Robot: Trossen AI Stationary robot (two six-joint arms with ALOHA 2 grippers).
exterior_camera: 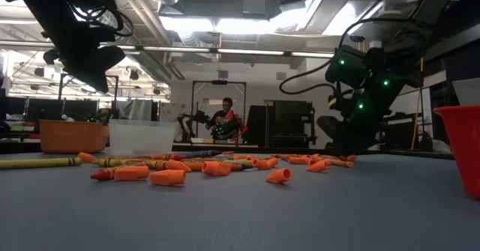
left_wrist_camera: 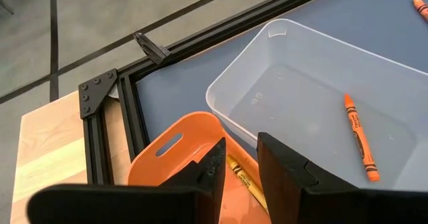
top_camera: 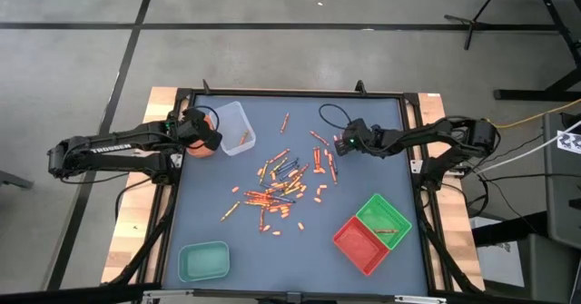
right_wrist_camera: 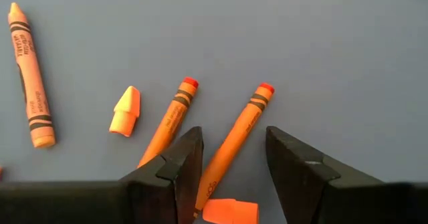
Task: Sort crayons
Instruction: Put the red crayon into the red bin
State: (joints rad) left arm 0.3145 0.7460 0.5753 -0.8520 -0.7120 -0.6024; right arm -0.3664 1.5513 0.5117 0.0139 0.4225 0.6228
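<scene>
Several crayons (top_camera: 277,181), mostly orange and red, lie scattered on the blue-grey mat at the table's middle. My right gripper (top_camera: 338,144) is open and low at the far right of the pile. Its fingers stand on either side of an orange, red-tipped crayon (right_wrist_camera: 235,144) that lies flat on the mat, without touching it. My left gripper (top_camera: 211,135) is open above the orange tray (left_wrist_camera: 170,147) at the far left. A yellow crayon (left_wrist_camera: 242,176) lies in that tray below the gap between the fingers. One orange crayon (left_wrist_camera: 360,138) lies in the clear tray (left_wrist_camera: 287,37).
A second orange crayon (right_wrist_camera: 167,120), an orange eraser cap and a peach crayon (right_wrist_camera: 30,83) lie beside my right gripper. The green tray (top_camera: 383,217) and red tray (top_camera: 361,244) stand near right, and the teal tray (top_camera: 203,260) near left. The black frame (left_wrist_camera: 134,110) borders the mat.
</scene>
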